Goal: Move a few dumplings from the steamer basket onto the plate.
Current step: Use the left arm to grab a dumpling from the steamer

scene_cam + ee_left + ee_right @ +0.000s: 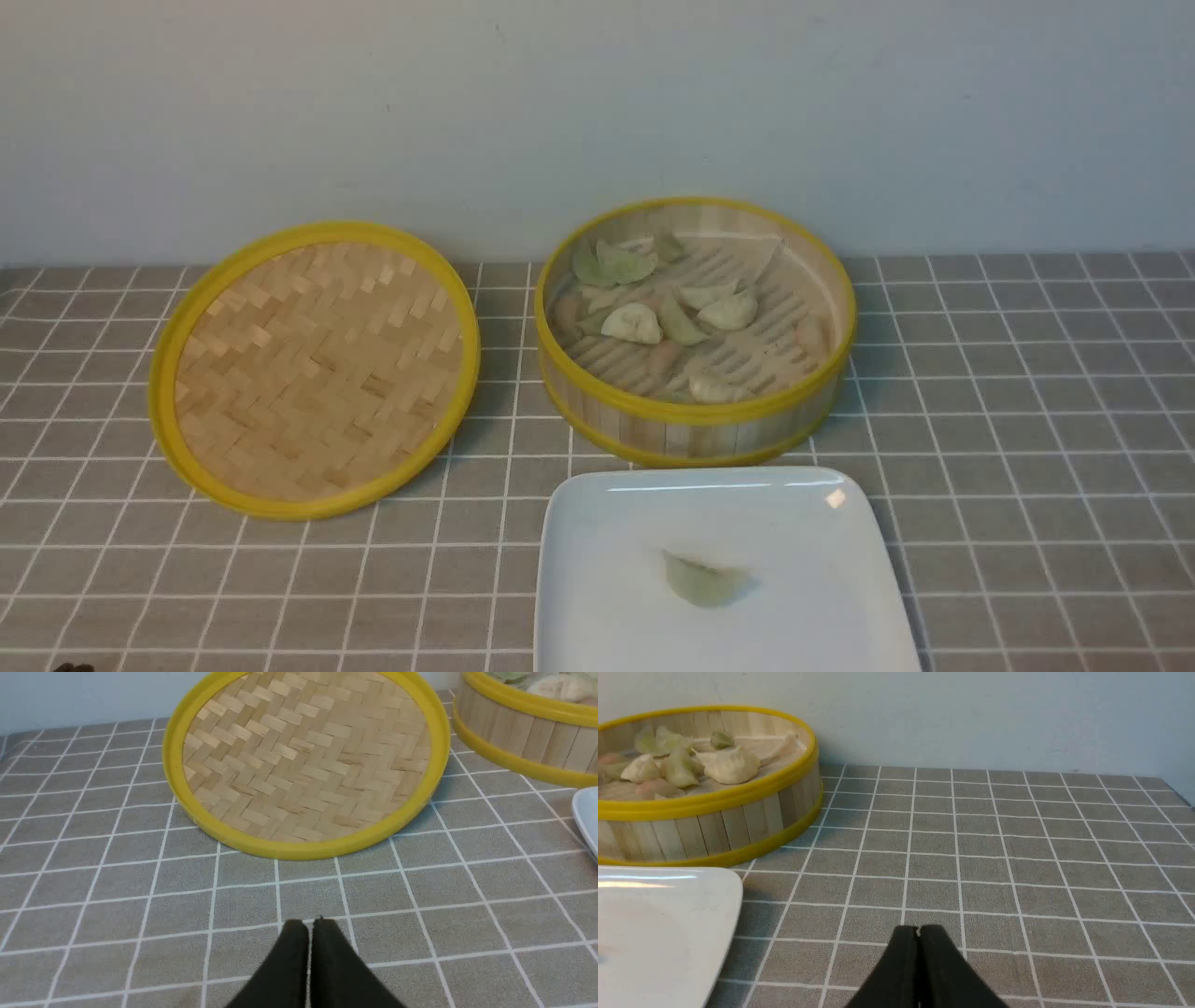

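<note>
Presently left gripper (310, 921) and right gripper (919, 928) show fingers pressed together, holding nothing, above cloth (1027, 373); dumplings (633, 322) lie in the basket (695, 411), one green dumpling (702, 579) on the plate (607, 523) just before it.

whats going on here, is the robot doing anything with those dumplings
Nothing is being held right now. The left gripper and right gripper are both shut and empty, down near the tablecloth. One pale green dumpling lies on the plate; the other dumplings sit in the open steamer basket, whose lid lies to its left.
</note>
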Motion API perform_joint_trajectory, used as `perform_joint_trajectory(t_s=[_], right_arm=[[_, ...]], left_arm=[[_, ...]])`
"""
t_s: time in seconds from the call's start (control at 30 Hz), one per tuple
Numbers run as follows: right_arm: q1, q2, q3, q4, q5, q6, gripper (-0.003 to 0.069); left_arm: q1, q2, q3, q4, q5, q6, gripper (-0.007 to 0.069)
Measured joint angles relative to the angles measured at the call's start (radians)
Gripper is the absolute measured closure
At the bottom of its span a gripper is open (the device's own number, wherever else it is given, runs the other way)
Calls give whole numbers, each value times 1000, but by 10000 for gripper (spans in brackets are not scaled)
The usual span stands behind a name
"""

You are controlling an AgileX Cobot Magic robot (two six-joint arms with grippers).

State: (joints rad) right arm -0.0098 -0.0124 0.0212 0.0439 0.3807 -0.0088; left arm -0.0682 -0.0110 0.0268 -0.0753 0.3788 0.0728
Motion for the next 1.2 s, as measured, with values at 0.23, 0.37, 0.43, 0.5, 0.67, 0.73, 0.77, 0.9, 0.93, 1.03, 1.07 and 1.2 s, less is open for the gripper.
perform_joint_trajectory(t_s=[0.23, 0.37, 0.43, 0.5, 0.67, 0.73, 0.77, 0.9, 0.93, 1.03, 1.07, 1.2], right_arm=[[0, 0, 0, 0, 0, 0, 673], [0, 0, 0, 0, 0, 0, 673], [0, 0, 0, 0, 0, 0, 673], [0, 0, 0, 0, 0, 0, 673], [0, 0, 0, 0, 0, 0, 673], [0, 0, 0, 0, 0, 0, 673], [0, 0, 0, 0, 0, 0, 673], [0, 0, 0, 0, 0, 0, 673], [0, 0, 0, 0, 0, 0, 673], [0, 0, 0, 0, 0, 0, 673], [0, 0, 0, 0, 0, 0, 673], [0, 0, 0, 0, 0, 0, 673]], left_arm=[[0, 0, 0, 0, 0, 0, 629], [0, 0, 0, 0, 0, 0, 629], [0, 0, 0, 0, 0, 0, 629], [0, 0, 0, 0, 0, 0, 629], [0, 0, 0, 0, 0, 0, 629], [0, 0, 0, 0, 0, 0, 629], [0, 0, 0, 0, 0, 0, 629], [0, 0, 0, 10, 0, 0, 629], [0, 0, 0, 12, 0, 0, 629], [0, 0, 0, 15, 0, 0, 629], [0, 0, 0, 15, 0, 0, 629], [0, 0, 0, 23, 0, 4, 629]])
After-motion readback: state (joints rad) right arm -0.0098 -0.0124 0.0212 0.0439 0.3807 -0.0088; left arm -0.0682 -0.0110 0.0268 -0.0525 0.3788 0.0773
